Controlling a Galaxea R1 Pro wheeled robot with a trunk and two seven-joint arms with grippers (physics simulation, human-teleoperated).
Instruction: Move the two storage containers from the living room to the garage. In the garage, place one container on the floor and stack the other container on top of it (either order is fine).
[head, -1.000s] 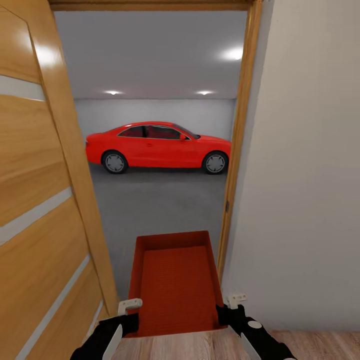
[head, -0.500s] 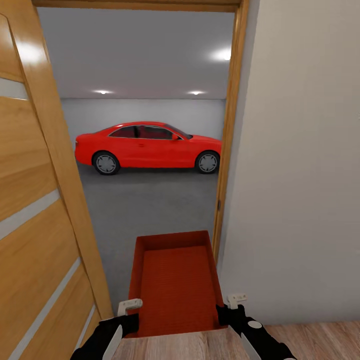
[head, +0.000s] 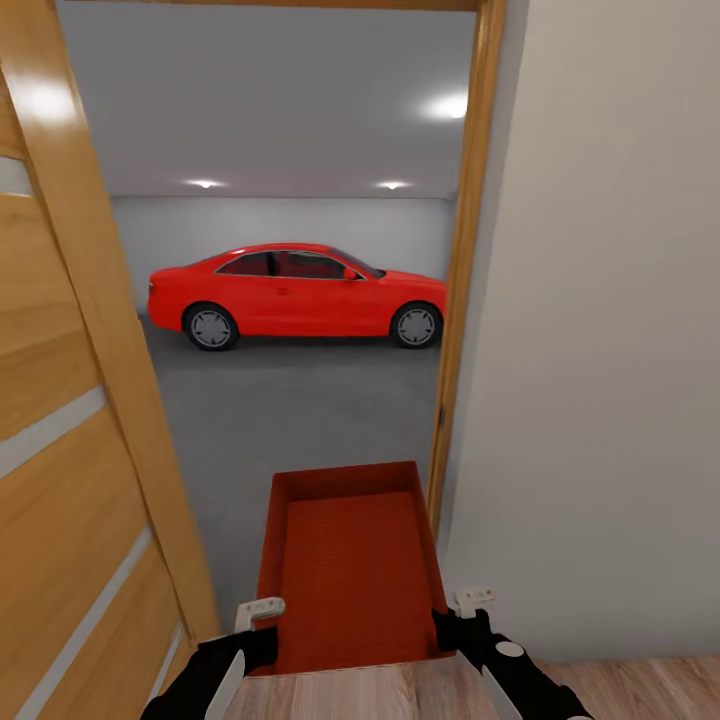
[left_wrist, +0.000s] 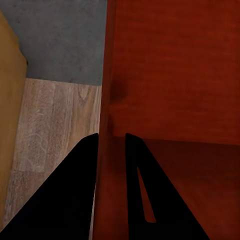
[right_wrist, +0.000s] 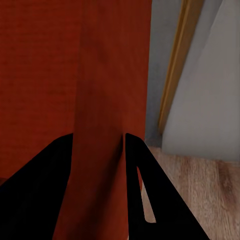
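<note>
I hold one orange-red storage container (head: 350, 565) level in front of me, its far end pointing through a doorway. My left gripper (head: 258, 622) is shut on the container's left wall (left_wrist: 107, 100), one finger on each side of it. My right gripper (head: 458, 615) is shut on its right wall (right_wrist: 100, 125) the same way. Beyond the doorway lies the garage with its dark grey floor (head: 300, 410), white back wall and a red coupe car (head: 295, 295). The second container is out of view.
An open wooden door (head: 70, 450) stands close on my left. The wooden door frame (head: 455, 300) and a white wall (head: 600, 350) are close on my right, near the container's right edge. Light wood planks (head: 620, 690) lie under me.
The view has shifted: the door and frame sit slightly differently and the car looks a little nearer. The container and both grippers keep the same place in the picture.
</note>
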